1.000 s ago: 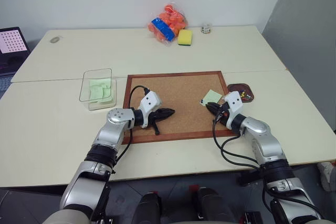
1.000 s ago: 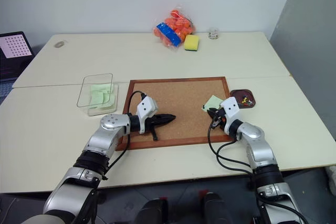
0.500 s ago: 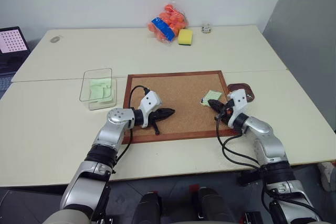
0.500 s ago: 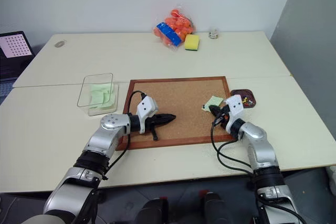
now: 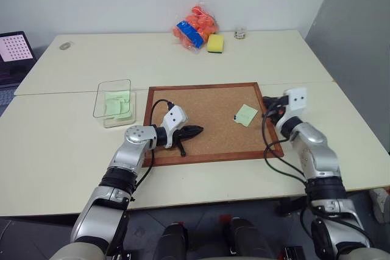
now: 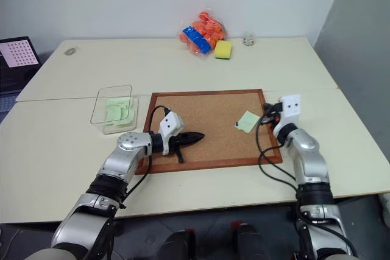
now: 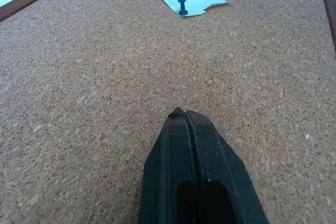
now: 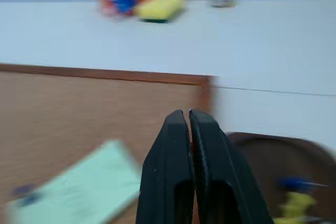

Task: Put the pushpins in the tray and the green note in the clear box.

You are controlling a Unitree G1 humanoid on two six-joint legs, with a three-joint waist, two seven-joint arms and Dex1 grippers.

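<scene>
1. The pale green square paper note lies in the right half of the wood-framed corkboard, right of centre in the left eye view, pinned by a small blue pushpin near one edge.
2. The left gripper hovers over the corkboard's lower left part, its black fingers pressed together with nothing between them; the note is well apart from it, toward the board's far right.
3. The right gripper is at the board's right edge, its fingers also pressed together. A sliver of red shows between them, but what it is cannot be made out.
4. In the right wrist view the note sits at lower left of those fingers, and the dark brown rounded shallow tray at lower right, with a blue pin and a yellow pin blurred inside it.
5. In the eye views the right wrist covers the tray.
6. The note has handwriting on it, too small to read with certainty, and one ragged corner.
7. The clear plastic open-topped box stands on the cream table left of the board, with green notes already inside.
</scene>
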